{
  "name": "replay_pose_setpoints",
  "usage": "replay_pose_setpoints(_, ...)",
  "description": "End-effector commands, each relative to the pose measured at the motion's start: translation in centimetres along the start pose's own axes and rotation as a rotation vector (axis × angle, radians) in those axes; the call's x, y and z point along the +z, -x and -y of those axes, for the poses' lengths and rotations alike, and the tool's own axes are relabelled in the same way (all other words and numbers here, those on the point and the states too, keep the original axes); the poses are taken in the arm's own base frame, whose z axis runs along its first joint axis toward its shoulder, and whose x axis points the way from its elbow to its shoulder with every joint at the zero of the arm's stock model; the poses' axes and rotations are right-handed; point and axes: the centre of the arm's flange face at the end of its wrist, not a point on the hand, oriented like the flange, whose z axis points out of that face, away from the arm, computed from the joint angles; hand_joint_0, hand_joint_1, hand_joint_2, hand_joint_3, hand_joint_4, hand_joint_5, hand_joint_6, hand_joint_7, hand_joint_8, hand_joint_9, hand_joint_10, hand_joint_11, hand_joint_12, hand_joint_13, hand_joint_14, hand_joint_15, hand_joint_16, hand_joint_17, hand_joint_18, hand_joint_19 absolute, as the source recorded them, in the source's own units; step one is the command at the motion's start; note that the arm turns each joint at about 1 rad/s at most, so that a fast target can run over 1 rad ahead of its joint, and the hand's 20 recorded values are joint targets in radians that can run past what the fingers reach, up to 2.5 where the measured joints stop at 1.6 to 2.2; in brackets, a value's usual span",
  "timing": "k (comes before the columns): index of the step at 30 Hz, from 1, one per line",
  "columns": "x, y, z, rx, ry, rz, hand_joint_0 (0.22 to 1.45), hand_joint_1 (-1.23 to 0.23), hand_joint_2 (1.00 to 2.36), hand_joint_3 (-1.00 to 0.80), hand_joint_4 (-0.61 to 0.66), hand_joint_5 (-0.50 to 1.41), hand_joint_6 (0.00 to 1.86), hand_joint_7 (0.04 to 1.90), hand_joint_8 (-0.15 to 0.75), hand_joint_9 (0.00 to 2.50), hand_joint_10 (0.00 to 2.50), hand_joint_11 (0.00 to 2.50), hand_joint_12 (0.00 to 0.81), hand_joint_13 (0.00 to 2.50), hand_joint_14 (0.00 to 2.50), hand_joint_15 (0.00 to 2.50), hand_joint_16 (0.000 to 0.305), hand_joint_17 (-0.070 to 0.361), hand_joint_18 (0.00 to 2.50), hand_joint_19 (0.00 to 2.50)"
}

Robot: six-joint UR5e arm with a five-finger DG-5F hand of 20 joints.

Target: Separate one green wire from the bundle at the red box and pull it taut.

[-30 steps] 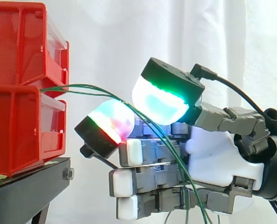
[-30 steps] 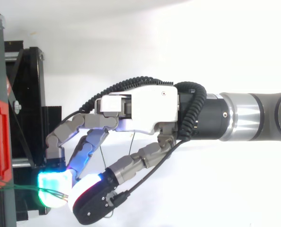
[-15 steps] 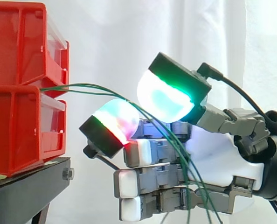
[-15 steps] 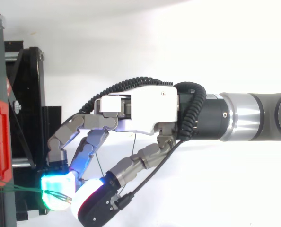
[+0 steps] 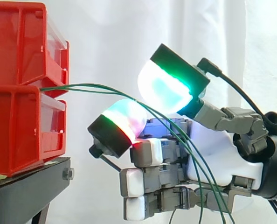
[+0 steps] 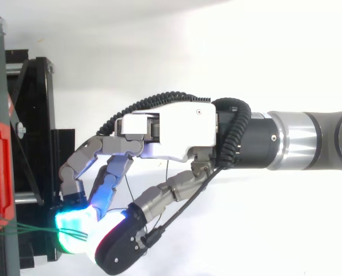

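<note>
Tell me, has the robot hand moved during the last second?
Yes. In the side view the robot hand, pinching the thin green wires, has drawn rightward, away from the stacked red plastic bins.

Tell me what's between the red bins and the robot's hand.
In the side view, the green wires span that gap, arcing from between the stacked red bins to the hand, with white curtain behind.

Hand [image 5: 218,158]: white moulded shell over the palm, grey segmented fingers, white blocks capping the lower ones. Thick pads [image 5: 164,91], black-backed, glow cyan-white, green and red. Arm [image 6: 309,141]: silver collar, dark grey tube.
</note>
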Motion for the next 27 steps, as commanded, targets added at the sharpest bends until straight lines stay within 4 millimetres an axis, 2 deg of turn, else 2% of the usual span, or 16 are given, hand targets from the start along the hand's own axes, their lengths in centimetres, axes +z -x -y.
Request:
replay_pose_setpoints(1, 0.0, 0.0, 0.0, 0.000, 0.000, 0.000, 0.61, -0.77, 1.00, -0.50, 0.16, -0.15, 0.89, 1.03, 0.306, 1.08, 0.02, 0.75, 0.340, 1.02, 0.02, 0.54, 0.050, 0.112, 0.83, 0.51)
replay_pose_setpoints(3, 0.0, 0.0, 0.0, 0.000, 0.000, 0.000, 0.66, -0.80, 1.00, -0.45, 0.11, -0.16, 0.90, 1.06, 0.301, 1.06, 0.02, 0.77, 0.335, 1.02, 0.02, 0.54, 0.050, 0.112, 0.84, 0.51)
replay_pose_setpoints(8, 0.0, 0.1, 0.0, 0.000, 0.000, 0.002, 0.68, -0.81, 1.02, -0.30, 0.02, -0.18, 0.93, 1.10, 0.297, 1.04, 0.02, 0.77, 0.330, 1.01, 0.02, 0.54, 0.050, 0.112, 0.84, 0.50)
replay_pose_setpoints(12, 0.0, 0.1, 0.0, 0.000, 0.000, 0.000, 0.72, -0.83, 1.02, -0.30, -0.02, -0.19, 0.95, 1.08, 0.292, 1.02, 0.02, 0.78, 0.332, 1.01, 0.02, 0.54, 0.050, 0.112, 0.84, 0.50)
replay_pose_setpoints(16, 0.0, 0.2, 0.0, -0.001, 0.000, 0.000, 0.77, -0.89, 1.02, -0.35, -0.02, -0.20, 0.95, 1.04, 0.284, 1.01, 0.02, 0.78, 0.325, 1.01, 0.02, 0.56, 0.049, 0.110, 0.84, 0.50)
replay_pose_setpoints(20, -0.1, 0.6, 0.0, -0.001, -0.003, 0.005, 0.83, -0.91, 1.00, -0.48, 0.04, -0.20, 0.94, 1.00, 0.272, 1.01, 0.02, 0.79, 0.321, 1.02, 0.02, 0.57, 0.048, 0.107, 0.83, 0.52)
replay_pose_setpoints(27, -0.3, 1.3, 0.1, 0.038, -0.052, 0.001, 0.80, -0.95, 1.00, -0.50, 0.07, -0.19, 0.94, 0.97, 0.273, 1.04, 0.02, 0.80, 0.315, 1.04, 0.02, 0.57, 0.047, 0.106, 0.87, 0.48)
